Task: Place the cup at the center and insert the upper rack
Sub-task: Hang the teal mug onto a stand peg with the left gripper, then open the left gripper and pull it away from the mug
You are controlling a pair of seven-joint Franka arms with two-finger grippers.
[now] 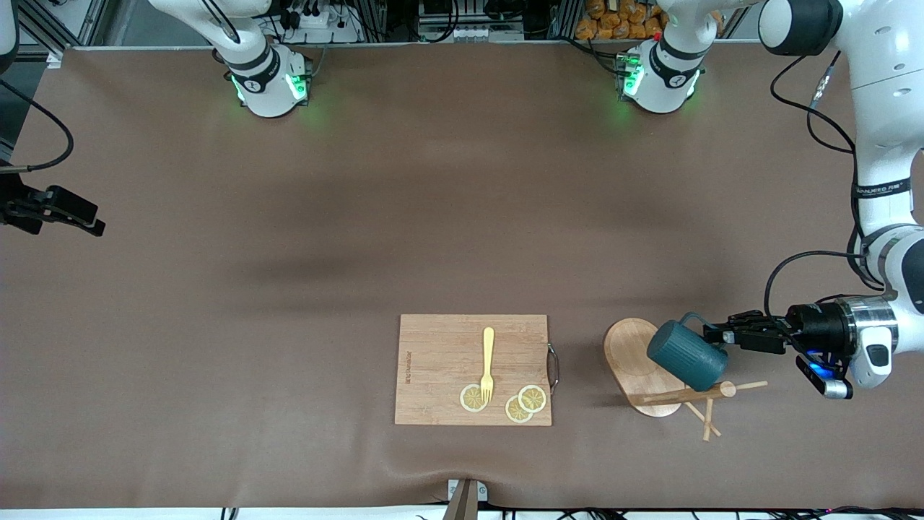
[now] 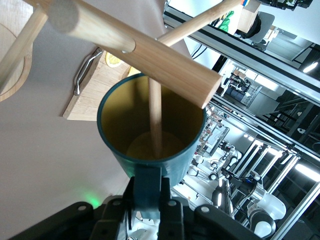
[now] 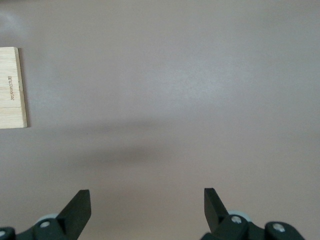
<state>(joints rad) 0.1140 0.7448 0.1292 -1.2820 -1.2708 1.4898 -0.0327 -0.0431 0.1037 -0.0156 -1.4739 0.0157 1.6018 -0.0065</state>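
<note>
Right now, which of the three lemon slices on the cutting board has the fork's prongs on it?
The lone lemon slice, the one toward the right arm's end; the yellow fork rests its prongs on it. The other two overlap each other, untouched.

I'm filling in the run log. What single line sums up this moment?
left claw: shut on mug handle, mug over mug tree | right claw: open, waiting over bare table | cutting board: untouched
</note>
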